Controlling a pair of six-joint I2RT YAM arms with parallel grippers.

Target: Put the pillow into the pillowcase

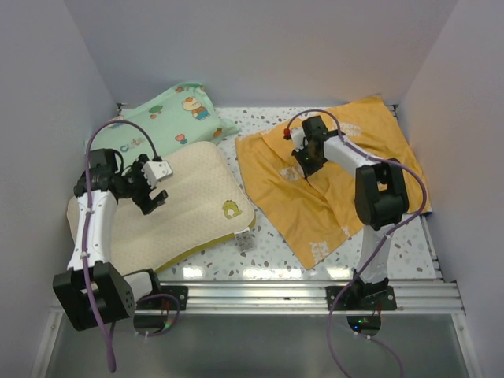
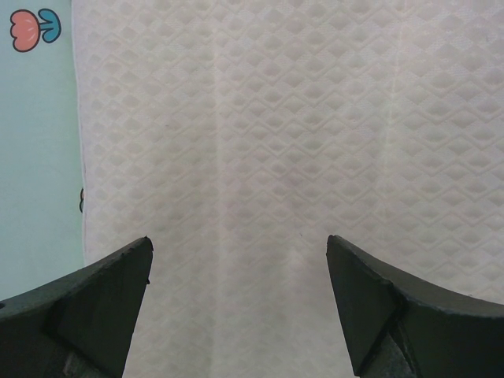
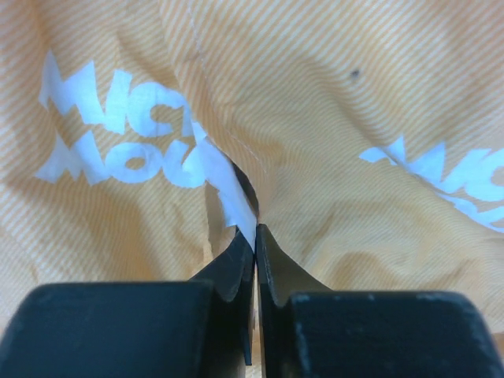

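The cream pillow (image 1: 189, 205) lies at the left of the table, with a small green mark near its right corner. My left gripper (image 1: 154, 189) hovers over its left part, jaws wide open; the left wrist view shows its diamond-textured cover (image 2: 276, 142) between the fingers (image 2: 102, 291). The orange-yellow pillowcase (image 1: 331, 189) with white lettering lies crumpled at the right. My right gripper (image 1: 305, 161) is near its upper left part, shut on a pinched fold of the cloth (image 3: 315, 118), as the right wrist view shows at the fingertips (image 3: 255, 236).
A mint-green cartoon-print pillow (image 1: 169, 118) lies at the back left, partly under the cream pillow; its edge shows in the left wrist view (image 2: 39, 157). White walls close in the speckled table (image 1: 268, 252). A metal rail (image 1: 299, 295) runs along the near edge.
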